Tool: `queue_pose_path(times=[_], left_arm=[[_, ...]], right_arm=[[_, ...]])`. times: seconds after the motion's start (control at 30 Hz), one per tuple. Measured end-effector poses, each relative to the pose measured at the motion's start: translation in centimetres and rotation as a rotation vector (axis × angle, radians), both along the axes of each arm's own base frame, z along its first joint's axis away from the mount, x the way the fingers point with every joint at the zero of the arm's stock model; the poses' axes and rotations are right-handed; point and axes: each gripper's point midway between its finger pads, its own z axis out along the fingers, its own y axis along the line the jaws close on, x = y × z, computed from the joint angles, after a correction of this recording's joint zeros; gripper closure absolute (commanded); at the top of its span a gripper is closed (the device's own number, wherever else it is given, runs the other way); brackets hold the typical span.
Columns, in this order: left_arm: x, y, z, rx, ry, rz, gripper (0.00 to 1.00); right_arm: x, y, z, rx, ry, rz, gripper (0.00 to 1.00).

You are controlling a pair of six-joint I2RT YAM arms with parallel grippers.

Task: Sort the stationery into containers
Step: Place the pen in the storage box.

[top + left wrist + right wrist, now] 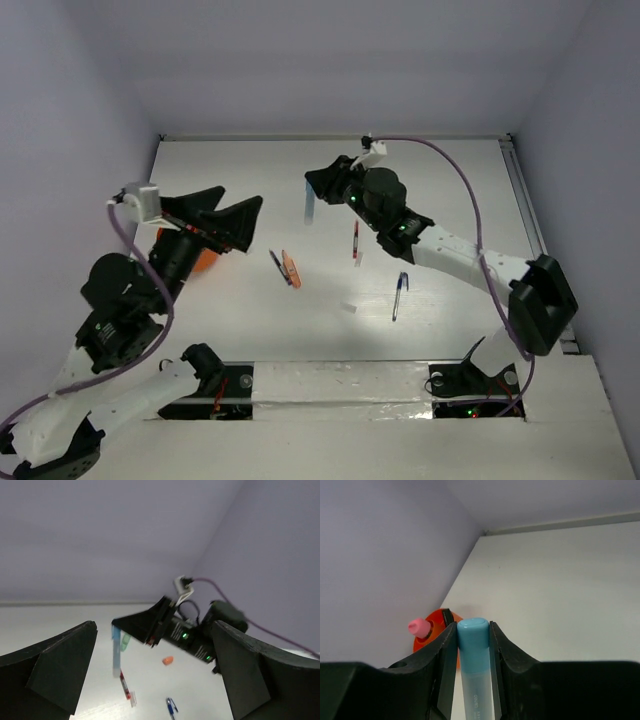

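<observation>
My right gripper (318, 186) is shut on a pale marker with a light blue cap (309, 207) and holds it above the table's far middle. In the right wrist view the marker (473, 645) stands upright between the fingers (445, 655). The orange-red pot (436, 630) lies beyond, with a pink-capped tube (420, 627) in it. From above the pot (205, 260) is mostly hidden under my left arm. My left gripper (240, 197) is open and empty, raised over the pot's right side.
On the table lie a blue pen (279, 267) beside an orange marker (291, 268), a red pen (355, 240), another blue pen (399, 295) and a small white bit (349, 308). The left wrist view shows a green cap (125, 641) and an orange bit (168, 660).
</observation>
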Motion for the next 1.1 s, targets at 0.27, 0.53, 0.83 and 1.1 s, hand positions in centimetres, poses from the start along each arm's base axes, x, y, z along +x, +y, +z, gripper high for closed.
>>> queue_pose_path(times=[0.27, 0.53, 0.83, 1.1], left_arm=[[-0.2, 3.0, 1.2, 0.038, -0.024, 0.113, 0.01], [0.8, 3.5, 0.3, 0.117, -0.034, 0.177, 0.01], [1.5, 3.3, -1.4, 0.175, -0.033, 0.2, 0.01], [2.1, 4.0, -1.6, 0.185, -0.041, 0.233, 0.01]], right_arm=[[-1.7, 12.2, -6.0, -0.104, -0.076, 0.216, 1.0], [-3.3, 21.1, -5.9, -0.043, -0.234, 0.3, 1.0], [-0.8, 25.1, -6.9, 0.059, -0.27, 0.207, 1.0], [-1.0, 27.1, -8.7, 0.081, -0.253, 0.202, 1.0]])
